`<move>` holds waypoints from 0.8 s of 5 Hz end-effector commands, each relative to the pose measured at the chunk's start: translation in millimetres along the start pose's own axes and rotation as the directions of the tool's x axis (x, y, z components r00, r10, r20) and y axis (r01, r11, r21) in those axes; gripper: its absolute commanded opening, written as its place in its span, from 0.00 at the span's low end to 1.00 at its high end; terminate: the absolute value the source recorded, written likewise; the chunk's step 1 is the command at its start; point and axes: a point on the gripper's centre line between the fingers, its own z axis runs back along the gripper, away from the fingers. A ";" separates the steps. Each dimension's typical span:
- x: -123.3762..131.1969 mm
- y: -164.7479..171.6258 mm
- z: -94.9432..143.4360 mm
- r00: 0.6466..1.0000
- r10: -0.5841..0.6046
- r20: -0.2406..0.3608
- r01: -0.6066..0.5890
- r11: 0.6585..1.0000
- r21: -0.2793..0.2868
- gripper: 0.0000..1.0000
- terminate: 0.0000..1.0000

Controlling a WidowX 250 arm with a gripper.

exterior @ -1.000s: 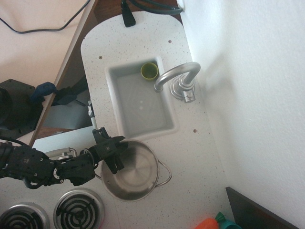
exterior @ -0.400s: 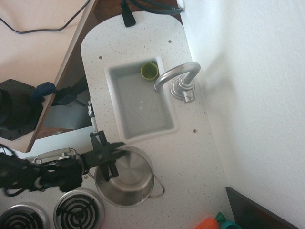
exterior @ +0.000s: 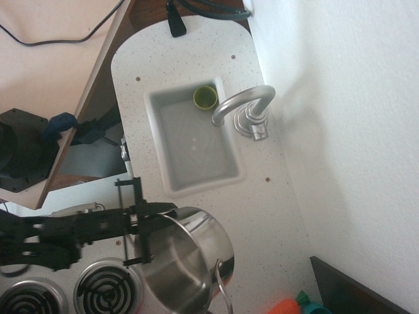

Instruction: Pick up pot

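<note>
Clamped on the near rim of the pot (exterior: 186, 261), the black gripper (exterior: 145, 219) was seen with its jaws drawn narrow against the steel wall, one finger inside and one outside. The pot was held tilted above the speckled white counter (exterior: 262, 196), its mouth turned toward the lower left, one wire loop handle hanging at its lower right edge. It was positioned just below the sink (exterior: 193, 140) and beside two coil burners (exterior: 107, 290) at the bottom left. A small green cup (exterior: 205, 97) was lying in the sink's far corner, under the curved silver faucet (exterior: 245, 108). An orange and teal object (exterior: 298, 305) was partly visible at the bottom edge, beside a black panel
</note>
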 end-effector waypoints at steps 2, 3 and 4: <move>64.6 -10.1 20.7 0.993 0.104 0.048 -0.102 0.994 -0.042 0.00 0.00; 69.8 -4.9 31.5 0.987 0.158 -0.018 -0.159 0.987 -0.030 0.00 0.00; 53.9 -9.9 39.4 0.991 0.129 -0.037 -0.131 0.989 -0.066 0.00 0.00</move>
